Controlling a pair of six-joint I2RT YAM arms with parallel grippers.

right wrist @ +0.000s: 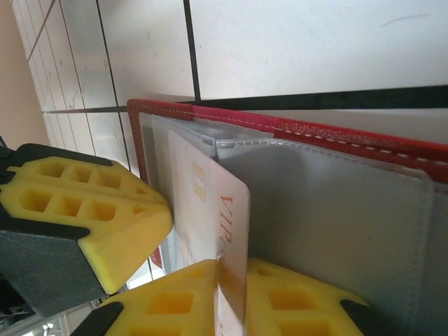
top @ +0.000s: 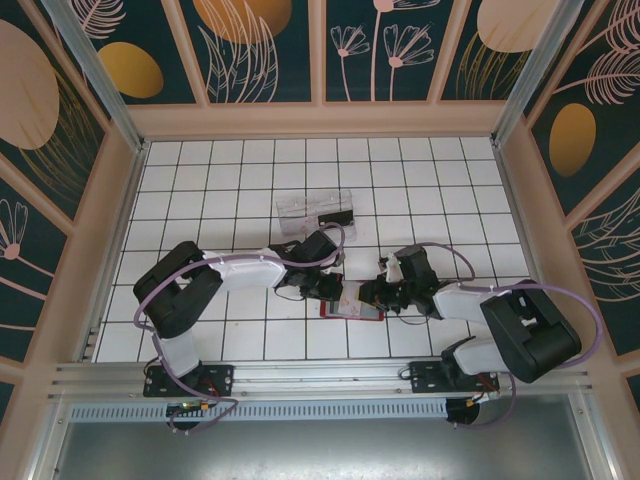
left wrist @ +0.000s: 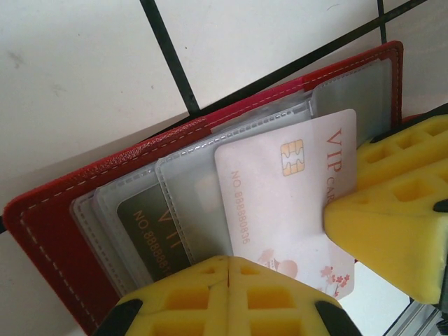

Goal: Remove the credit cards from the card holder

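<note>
"VIP" on the pale card [left wrist: 280, 210]

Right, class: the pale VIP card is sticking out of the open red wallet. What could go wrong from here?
1. The right gripper is set to pinch the pale VIP card by one edge only; it may slip or bend when pulled.
2. The left gripper, shut, seems to be over the clear sleeves of the card holder, so the holder might drag along.
3. The two grippers' yellow fingers sit close and could knock together.
</note>
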